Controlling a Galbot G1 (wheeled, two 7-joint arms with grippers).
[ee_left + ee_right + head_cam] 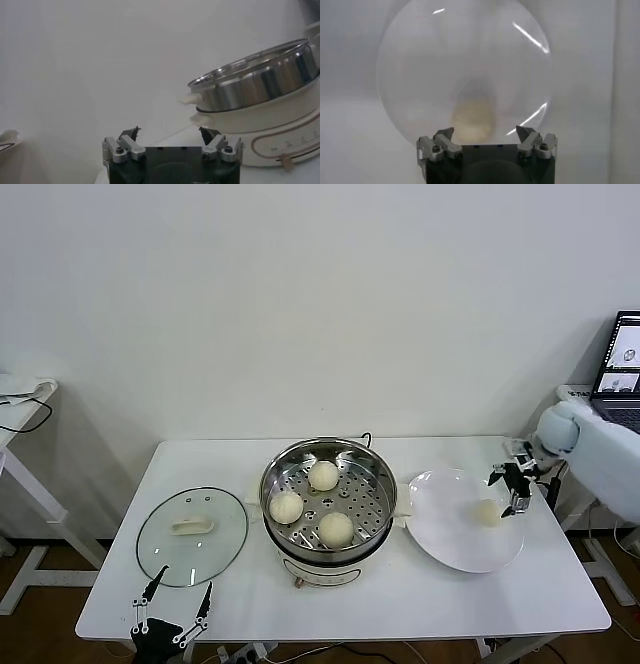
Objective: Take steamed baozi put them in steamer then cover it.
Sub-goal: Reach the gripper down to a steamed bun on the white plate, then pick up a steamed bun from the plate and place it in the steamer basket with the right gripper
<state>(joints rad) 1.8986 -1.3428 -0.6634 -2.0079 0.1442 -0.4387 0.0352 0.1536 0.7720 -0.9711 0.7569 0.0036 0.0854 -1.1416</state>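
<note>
At the centre of the head view stands my steamer (328, 496), a round polished steel pot on a cream-white base, its perforated tray holding three smooth, pale baozi (323, 475); the fourth baozi (488, 512) lies on the flat glossy white plate (450, 529) at right of centre; the cover (192, 536), clear glass with a metal rim and an oblong cream handle, lies flat on the white table (400, 599) at lower left; my right gripper (516, 482) reaches in from the right edge, angled down over the plate just beside that bun, jaws spread wide and empty; my left gripper (172, 616) waits at the bottom edge near the cover, jaws likewise apart, holding nothing.
</note>
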